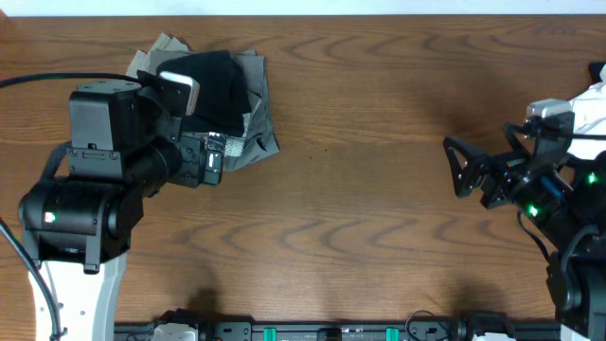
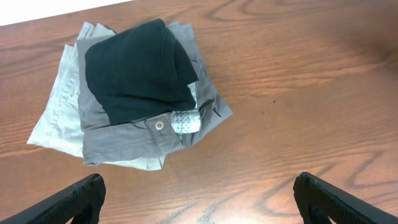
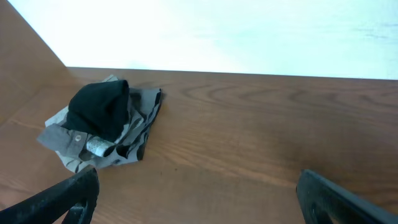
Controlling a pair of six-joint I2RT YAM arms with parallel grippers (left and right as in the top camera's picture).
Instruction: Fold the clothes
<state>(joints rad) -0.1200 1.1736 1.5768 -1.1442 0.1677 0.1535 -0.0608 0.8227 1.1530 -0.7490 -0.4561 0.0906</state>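
Observation:
The clothes lie in one folded stack at the table's back left: a black piece point(image 1: 216, 80) on top, a grey piece point(image 1: 258, 123) under it, and a khaki piece point(image 1: 167, 45) at the bottom. In the left wrist view the black piece point(image 2: 134, 68) covers the grey one point(image 2: 121, 142), whose button point(image 2: 160, 125) and white label show, and the khaki point(image 2: 53, 118) sticks out to the left. My left gripper point(image 1: 216, 157) point(image 2: 199, 202) hovers just short of the stack, open and empty. My right gripper point(image 1: 458, 168) point(image 3: 199, 199) stands open and empty far to the right, facing the stack point(image 3: 99, 112).
The wooden table point(image 1: 360, 218) stretches between the two arms. Its far edge point(image 3: 249, 73) runs just behind the stack. A black cable point(image 1: 28, 81) trails off the left arm. The left arm's body point(image 1: 95, 180) partly overhangs the stack's left side.

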